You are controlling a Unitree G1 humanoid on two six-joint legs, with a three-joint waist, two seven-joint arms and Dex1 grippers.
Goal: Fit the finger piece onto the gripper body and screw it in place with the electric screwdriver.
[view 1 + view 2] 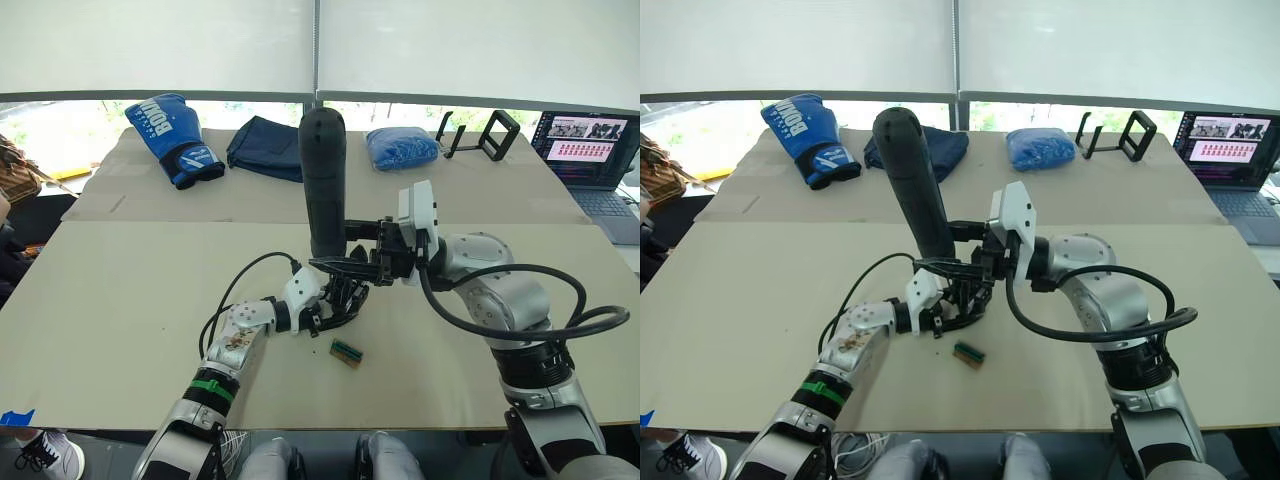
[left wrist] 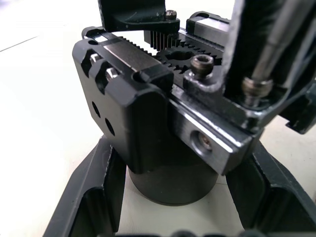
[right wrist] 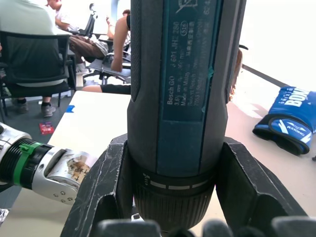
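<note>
My left gripper [image 1: 338,300] is shut on the gripper body [image 2: 148,113], its fingers [image 2: 94,197] clamping the black cylindrical base on the table. On top of the base sit a metal mechanism with a toothed rack and screw heads. I cannot tell the finger piece apart from the black parts on the body. The electric screwdriver [image 1: 322,180] stands nearly upright above it, and my right gripper [image 1: 350,252] is shut around its lower end [image 3: 173,148]. Its thin metal bit [image 2: 276,44] comes down onto a screw head at the edge of the mechanism.
A small green and brown block [image 1: 346,352] lies on the table just on the near side of my left gripper. At the back are a blue boxing glove [image 1: 172,138], a dark cloth [image 1: 265,147], a blue bag [image 1: 402,147], a black stand [image 1: 480,135] and a laptop [image 1: 590,145]. People sit beyond the table [image 3: 29,29].
</note>
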